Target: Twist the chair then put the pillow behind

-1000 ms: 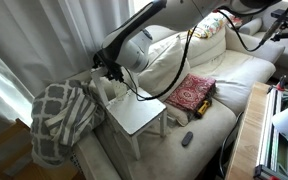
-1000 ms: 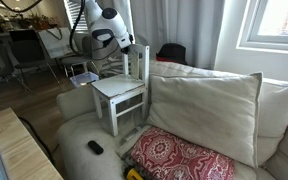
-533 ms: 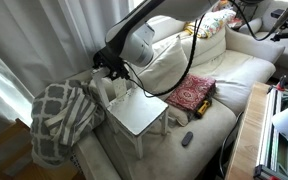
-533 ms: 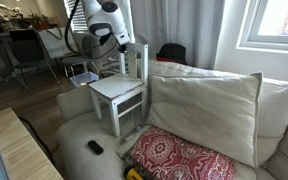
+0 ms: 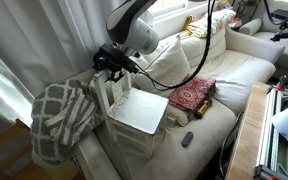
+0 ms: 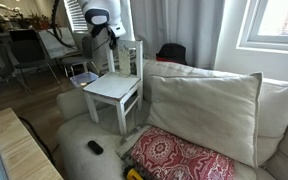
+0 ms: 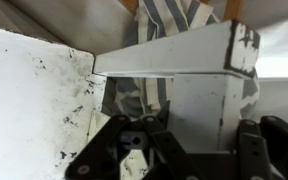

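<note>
A robot arm's black end effector (image 5: 112,62) grips the top of the slatted back of a small white painted wooden chair (image 5: 139,112), which stands on a cream sofa (image 5: 229,85) at the centre left of the frame. In the wrist view the end effector (image 7: 202,132) is narrowed around a white post of the chair (image 7: 44,90), with the flat seat filling the left of the picture. In an exterior view the chair (image 6: 112,88) sits at upper left, seat slanted and apparently tipped off level, with the end effector (image 6: 112,37) at its top rail.

The twist appears to be under way rather than finished. The second step has not begun: the large plain cream square pillow (image 6: 204,110) leans untouched against the sofa back at centre right, beside the chair and not behind it. A small red patterned cushion (image 6: 179,158) lies in front of it at the bottom of the frame. A grey-and-white lattice throw (image 5: 59,115) hangs over the sofa arm at lower left, and a small dark remote (image 5: 187,139) rests on the seat.
</note>
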`<action>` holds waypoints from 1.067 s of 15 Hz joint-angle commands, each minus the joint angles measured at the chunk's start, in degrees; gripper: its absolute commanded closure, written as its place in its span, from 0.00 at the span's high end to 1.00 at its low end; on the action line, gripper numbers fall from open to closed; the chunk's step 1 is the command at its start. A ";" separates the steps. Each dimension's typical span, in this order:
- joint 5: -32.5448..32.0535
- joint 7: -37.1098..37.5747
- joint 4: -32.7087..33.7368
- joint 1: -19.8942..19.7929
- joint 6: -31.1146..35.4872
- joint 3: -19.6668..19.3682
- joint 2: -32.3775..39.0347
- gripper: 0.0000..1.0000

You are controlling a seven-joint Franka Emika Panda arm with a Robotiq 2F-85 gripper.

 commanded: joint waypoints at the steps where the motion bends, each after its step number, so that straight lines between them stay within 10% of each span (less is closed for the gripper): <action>1: -3.54 -0.26 -3.28 3.12 -10.63 -4.09 -6.74 0.05; 14: -19.54 1.02 3.06 5.72 -31.13 -8.04 -7.86 0.05; 16: -16.73 0.17 2.86 5.22 -27.08 -6.94 -5.09 0.20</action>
